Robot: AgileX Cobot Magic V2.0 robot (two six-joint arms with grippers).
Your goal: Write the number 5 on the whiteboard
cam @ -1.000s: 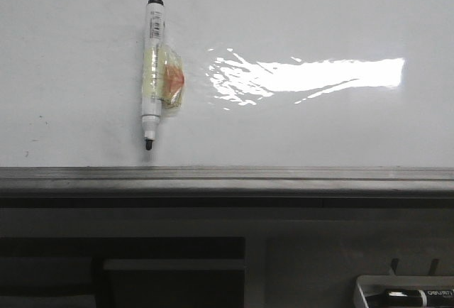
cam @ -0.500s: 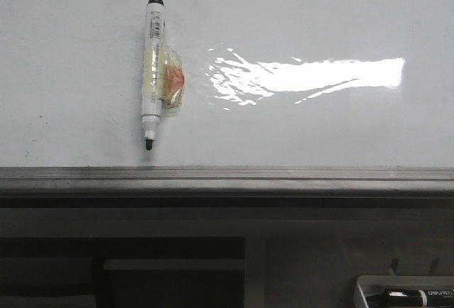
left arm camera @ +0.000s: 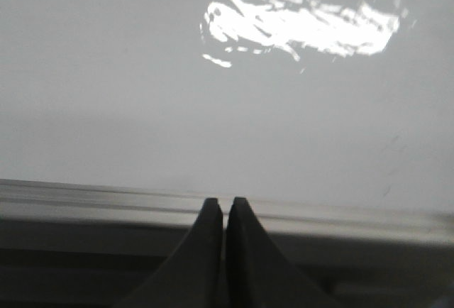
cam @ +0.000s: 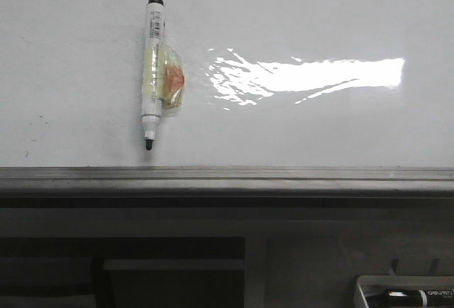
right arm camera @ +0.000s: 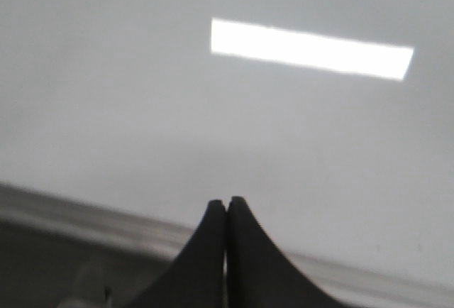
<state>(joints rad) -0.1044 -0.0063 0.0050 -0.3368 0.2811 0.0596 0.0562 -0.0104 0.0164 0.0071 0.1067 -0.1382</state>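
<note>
The whiteboard (cam: 298, 10) fills the upper front view, glossy white with a bright glare patch and a grey metal edge strip (cam: 227, 175) along its near side. No number 5 shows on it. A white marker (cam: 152, 74) with a black cap end and black tip lies on the board at the left, a yellowish tape wad with an orange patch stuck to its side. Neither gripper appears in the front view. My left gripper (left arm camera: 223, 201) is shut and empty, its tips over the edge strip (left arm camera: 106, 201). My right gripper (right arm camera: 226, 200) is shut and empty over the whiteboard (right arm camera: 142, 109).
Below the edge strip stands dark furniture with shelves (cam: 142, 258). A light tray (cam: 404, 292) holding a black marker sits at the lower right of the front view. A few small dark specks (cam: 39, 118) mark the board at the left.
</note>
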